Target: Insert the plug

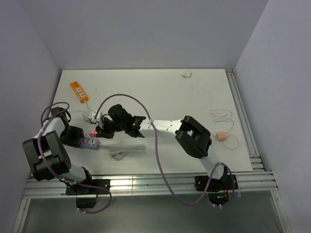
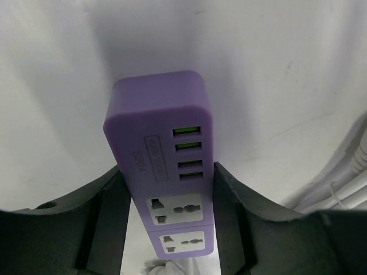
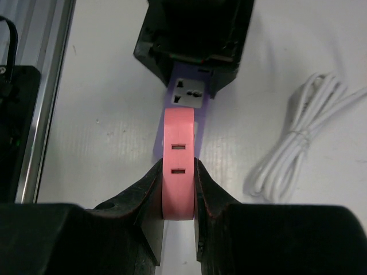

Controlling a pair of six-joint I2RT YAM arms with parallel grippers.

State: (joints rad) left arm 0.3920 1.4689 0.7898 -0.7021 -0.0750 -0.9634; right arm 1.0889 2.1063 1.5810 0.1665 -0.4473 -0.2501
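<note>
The plug (image 3: pixel 179 172) is a flat salmon-pink block with two slots in its upturned edge. My right gripper (image 3: pixel 179 167) is shut on its sides, holding it well above the table at the end of the lilac power strip (image 3: pixel 188 94); its prongs are hidden. From above, the plug (image 1: pixel 92 132) sits at the strip (image 1: pixel 92 143), with the right gripper (image 1: pixel 100 129) beside it. My left gripper (image 2: pixel 166 180) is shut on the strip (image 2: pixel 157 114), a finger pressed to each long side. The strip's USB ports and two sockets face up.
An orange power strip (image 1: pixel 78 91) lies at the back left. A coiled white cable (image 1: pixel 127 152) lies near the front, right of the plug. Another small pink block (image 1: pixel 221 136) with a thin pale cord lies at the right. Metal rails (image 1: pixel 160 183) line the front and right edges.
</note>
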